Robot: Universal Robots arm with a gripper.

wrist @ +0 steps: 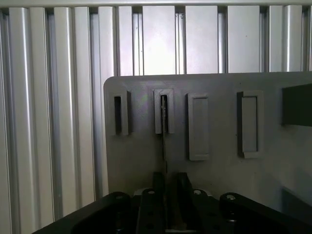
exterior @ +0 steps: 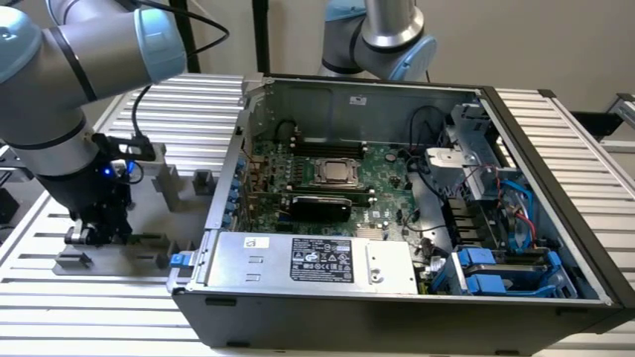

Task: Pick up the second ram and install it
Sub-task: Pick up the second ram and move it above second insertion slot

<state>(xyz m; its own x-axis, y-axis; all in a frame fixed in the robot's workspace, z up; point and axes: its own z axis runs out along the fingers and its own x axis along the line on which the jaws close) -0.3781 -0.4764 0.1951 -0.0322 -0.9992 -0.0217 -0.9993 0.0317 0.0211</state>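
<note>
At the exterior view's left, the arm's gripper is lowered onto a grey holder plate lying on the slatted surface. In the wrist view it straddles the second ram, which stands on edge in the plate's slotted blocks. I cannot tell whether the gripper is clamped on it. At the exterior view's right, well apart from the ram, sits the open computer case, its motherboard exposed.

My arm is silver-grey tubing with pale blue caps at the joints. A black cable loops off it. My wrist is black, with a small blue light. My gripper is matt black, studded with round screws.
</note>
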